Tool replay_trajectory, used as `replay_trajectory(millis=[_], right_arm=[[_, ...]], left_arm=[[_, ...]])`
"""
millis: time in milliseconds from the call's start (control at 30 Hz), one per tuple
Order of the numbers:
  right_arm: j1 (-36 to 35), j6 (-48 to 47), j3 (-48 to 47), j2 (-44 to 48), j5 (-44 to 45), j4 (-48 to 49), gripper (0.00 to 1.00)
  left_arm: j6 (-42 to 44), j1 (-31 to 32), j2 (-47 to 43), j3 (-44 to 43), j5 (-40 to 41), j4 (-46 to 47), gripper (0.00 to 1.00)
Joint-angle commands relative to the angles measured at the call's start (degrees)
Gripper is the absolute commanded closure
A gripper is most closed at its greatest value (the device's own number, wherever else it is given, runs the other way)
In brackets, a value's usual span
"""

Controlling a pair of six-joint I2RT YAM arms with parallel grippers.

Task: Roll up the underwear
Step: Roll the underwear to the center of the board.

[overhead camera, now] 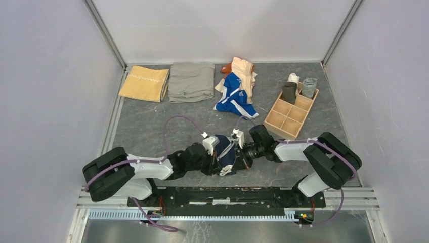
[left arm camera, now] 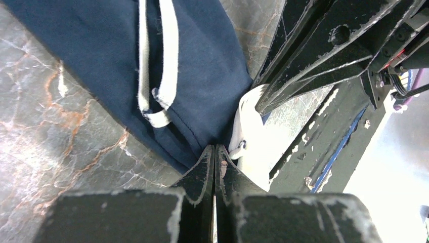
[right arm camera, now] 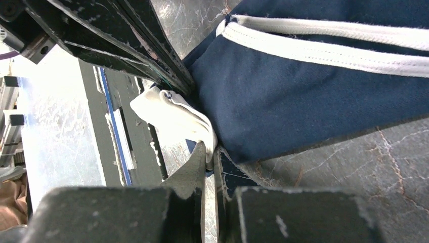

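Note:
The navy underwear [overhead camera: 226, 154] with white trim lies bunched on the grey marble table near the front edge, between both grippers. In the left wrist view the navy underwear [left arm camera: 202, 66] spreads ahead, and my left gripper [left arm camera: 215, 149] is shut on its near edge. My right gripper [right arm camera: 210, 152] is pinched shut on a white trim fold of the navy underwear [right arm camera: 303, 96]. From above, the left gripper [overhead camera: 218, 158] and right gripper [overhead camera: 238, 154] face each other across the cloth, almost touching. What lies under the bundle is hidden.
A pile of bright blue and peach underwear [overhead camera: 237, 88] lies at the back centre. A mustard-yellow cloth [overhead camera: 144, 83] and a grey-khaki cloth [overhead camera: 191, 81] lie folded at back left. A wooden divided box [overhead camera: 292, 109] at right holds rolled pieces [overhead camera: 289, 92].

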State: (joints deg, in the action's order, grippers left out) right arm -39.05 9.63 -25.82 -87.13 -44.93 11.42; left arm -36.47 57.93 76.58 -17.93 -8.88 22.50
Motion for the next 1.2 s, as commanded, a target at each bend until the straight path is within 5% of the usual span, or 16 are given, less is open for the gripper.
replay_trajectory(millis=[0,200,300,400,633,1167], right_arm=[[1.3,-1.2,-0.1,-2.5,3.9,-3.3,1.00],[2.2,0.2,0.1,-4.0,4.0,-3.5,1.00],[2.7,0.5,0.1,-4.7,3.7,-4.1,1.00],[3.2,1.5,0.1,-5.0,3.7,-4.3,1.00],[4.0,1.6,-0.1,-5.9,3.7,-4.7,1.00],[4.1,0.3,-0.6,-6.1,3.8,-6.3,1.00]], left_arm=[[3.0,-0.1,-4.6,-2.1,5.3,-3.5,0.98],[1.8,0.0,-16.9,-3.1,14.5,-9.4,0.98],[3.3,0.7,-22.3,-2.5,12.9,-9.4,0.98],[6.2,6.8,-23.2,-3.2,14.0,-10.1,0.98],[10.3,20.0,-16.6,-5.4,19.3,-8.0,0.98],[11.5,19.0,0.7,-6.8,23.7,3.8,0.98]])
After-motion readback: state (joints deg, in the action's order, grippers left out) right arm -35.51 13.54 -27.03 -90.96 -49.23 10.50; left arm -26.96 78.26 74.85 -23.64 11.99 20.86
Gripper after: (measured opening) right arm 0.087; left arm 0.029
